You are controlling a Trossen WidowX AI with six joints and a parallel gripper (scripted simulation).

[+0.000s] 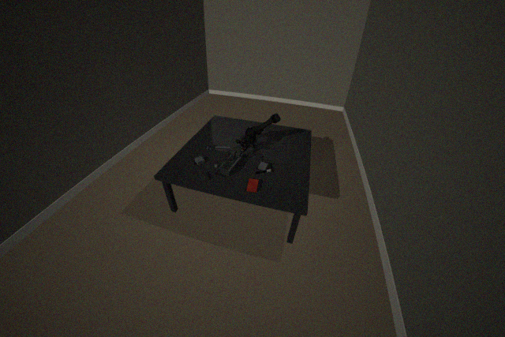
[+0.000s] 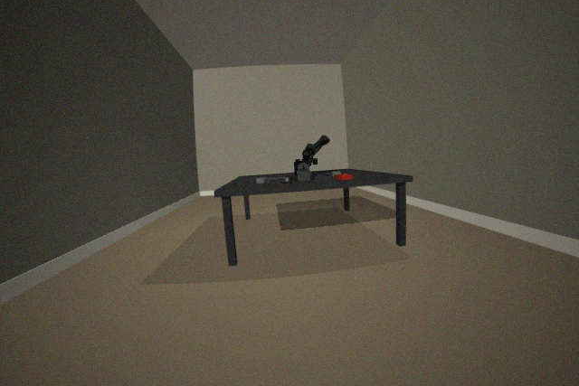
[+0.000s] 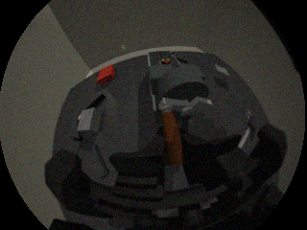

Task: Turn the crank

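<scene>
Within my black two-fingered tool (image 1: pixel 241 143) (image 2: pixel 298 165) (image 3: pixel 167 128), apparently clamped on it, lies the orange cylindrical handle (image 3: pixel 173 139); its long axis points outward to the pale grey metal crank arm (image 3: pixel 177 103), about whose pivot I must swing.

black arm (image 1: pixel 257 130) (image 2: pixel 316 145) bent over, hand (image 3: pixel 167 128) nearly closed

Dark table (image 1: pixel 285 186) (image 2: pixel 374 180) (image 3: pixel 129 115), tan floor (image 1: pixel 196 292) (image 2: pixel 289 325), grey walls (image 1: pixel 281 31) (image 2: pixel 270 125).

Red block (image 1: pixel 252 185) (image 2: pixel 343 177) (image 3: pixel 106 75), small gray blocks.
</scene>
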